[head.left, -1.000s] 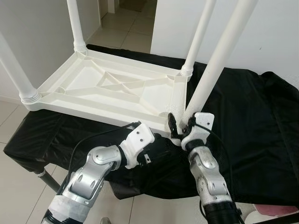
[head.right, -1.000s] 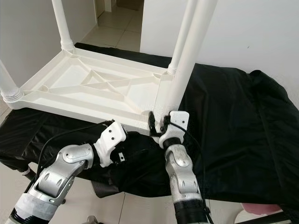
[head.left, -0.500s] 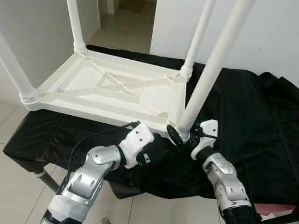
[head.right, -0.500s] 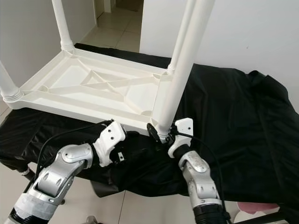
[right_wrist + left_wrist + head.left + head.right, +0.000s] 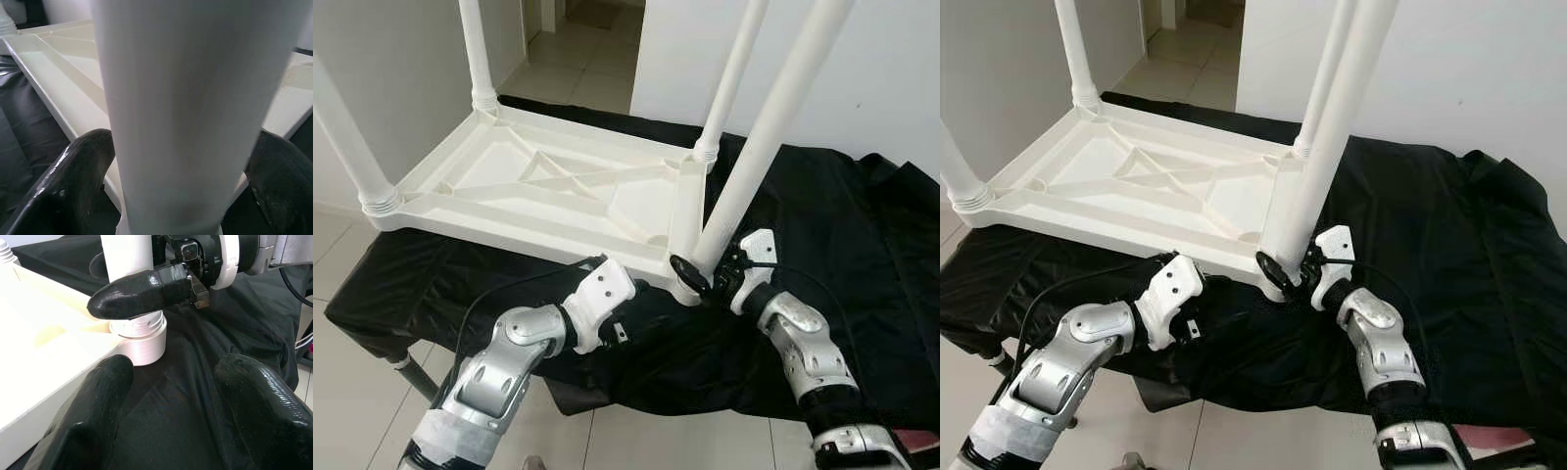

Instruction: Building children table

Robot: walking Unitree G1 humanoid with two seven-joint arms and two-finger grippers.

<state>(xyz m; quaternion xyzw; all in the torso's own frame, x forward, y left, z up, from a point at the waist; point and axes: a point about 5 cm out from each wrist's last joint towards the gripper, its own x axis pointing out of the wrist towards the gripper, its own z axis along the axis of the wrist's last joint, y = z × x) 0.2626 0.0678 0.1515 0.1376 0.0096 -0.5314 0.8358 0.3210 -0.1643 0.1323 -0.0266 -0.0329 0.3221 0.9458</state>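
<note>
Pale floor tiles and white walls frame a table draped in black cloth, and on that cloth the white plastic top of the children's table lies upside down, ribs showing. Three legs already stand in their corner sockets; the fourth leg stands about upright at the near right corner, its threaded foot sitting in the socket but not seated down. The right gripper has its jaws clamped around the base of that leg, one black finger lying across it just above the thread. The left gripper hovers a little above the cloth just beside the same corner, jaws apart and holding nothing. The chief risk, as I judge it, is cross-threading: the leg stands about upright, but turning it at a tilt could bite the thread crooked and jam it or leave it wobbly. The hold is low on a long, smooth tube, so the leg could also slip in the jaws or lever over and pull out of the socket. Nothing pins the top, so twisting may skid it across the slack cloth, which could bunch under the corner. No brand, label or writing can be read on anything in view.
</note>
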